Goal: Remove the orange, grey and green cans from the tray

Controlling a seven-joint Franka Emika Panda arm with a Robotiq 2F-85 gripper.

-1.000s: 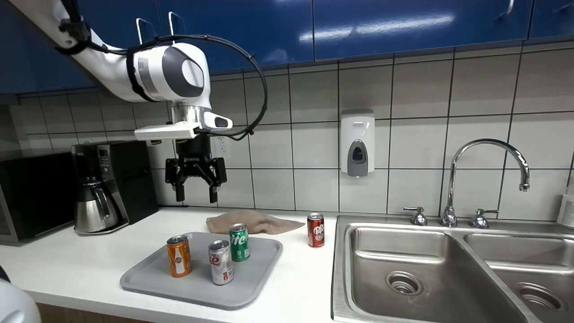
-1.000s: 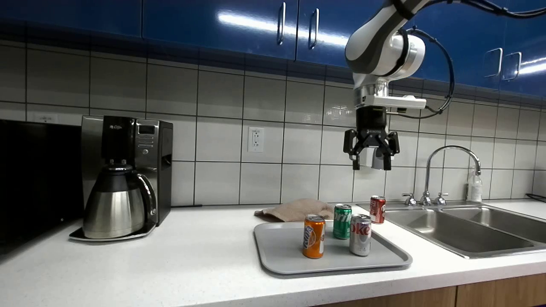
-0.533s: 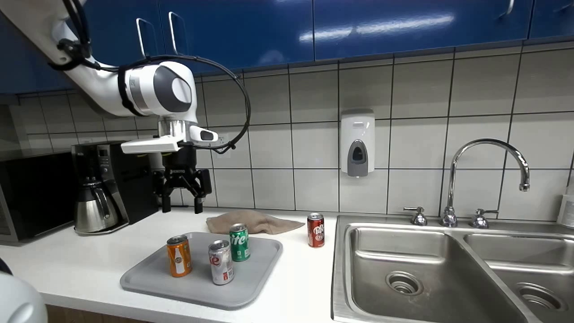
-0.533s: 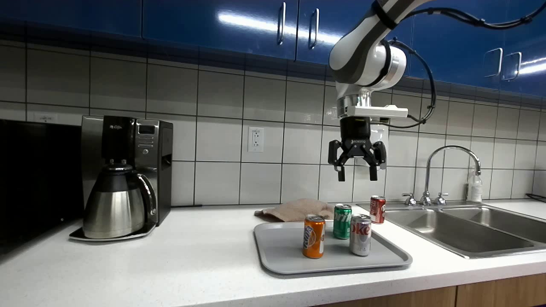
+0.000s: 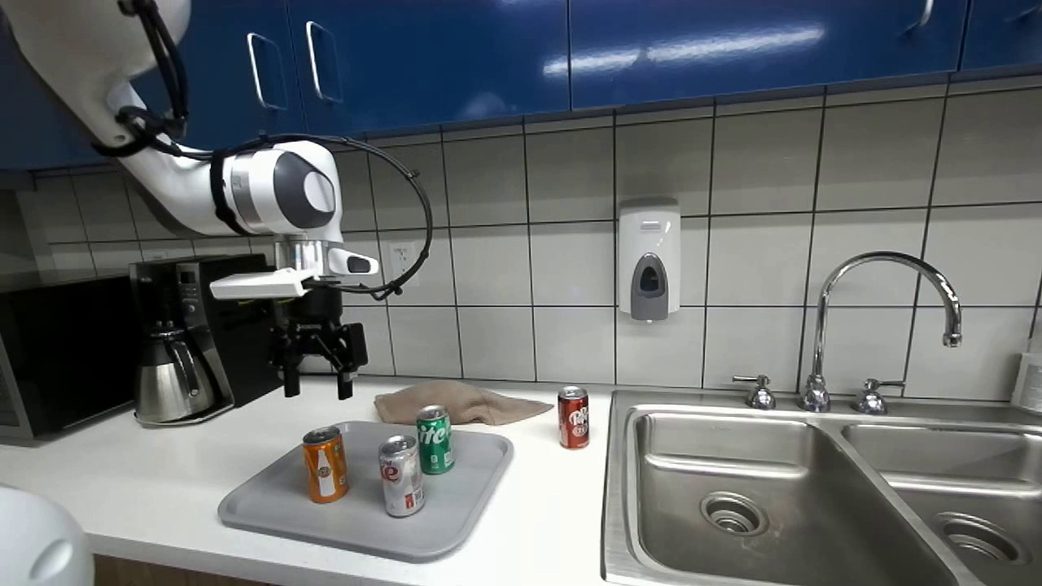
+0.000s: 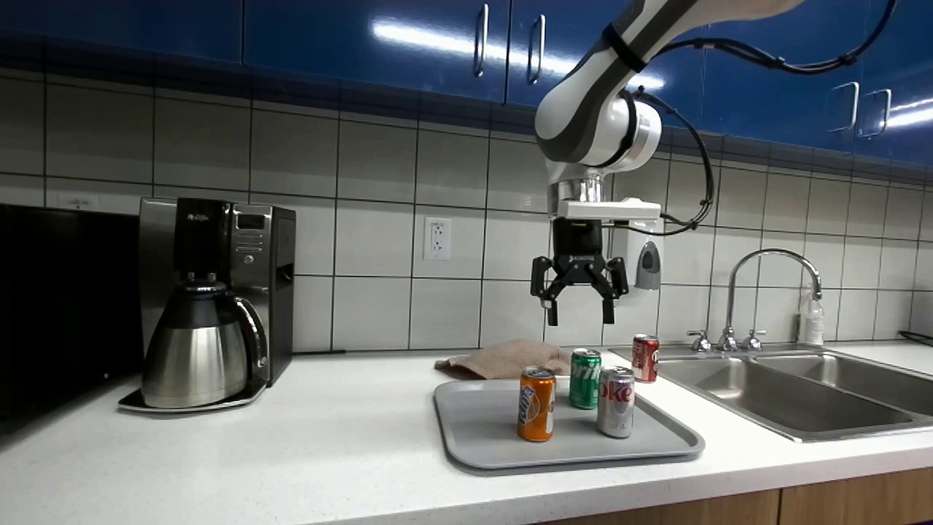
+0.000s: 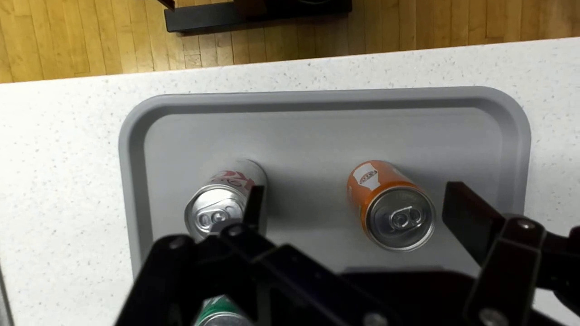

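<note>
In an exterior view, a coffee maker (image 6: 211, 313) stands on the worktop (image 6: 328, 452) well left of the tray (image 6: 481, 432). On the tray stands the orange can (image 6: 536, 408); above the tray hangs the hand (image 6: 580, 319), spread wide, holding nothing. The green can (image 6: 584, 380) stands farther back on the tray, the grey can (image 6: 616, 405) toward its right side. Off the tray's back right corner stands a red can (image 6: 645, 359).

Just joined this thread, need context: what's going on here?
A robot arm is set to unload a tray. The orange can, grey can and green can all stand upright on it; none is off yet. The end effector hangs open, higher than the can tops, holding nothing. A red can stands on the counter beside the sink.
</note>
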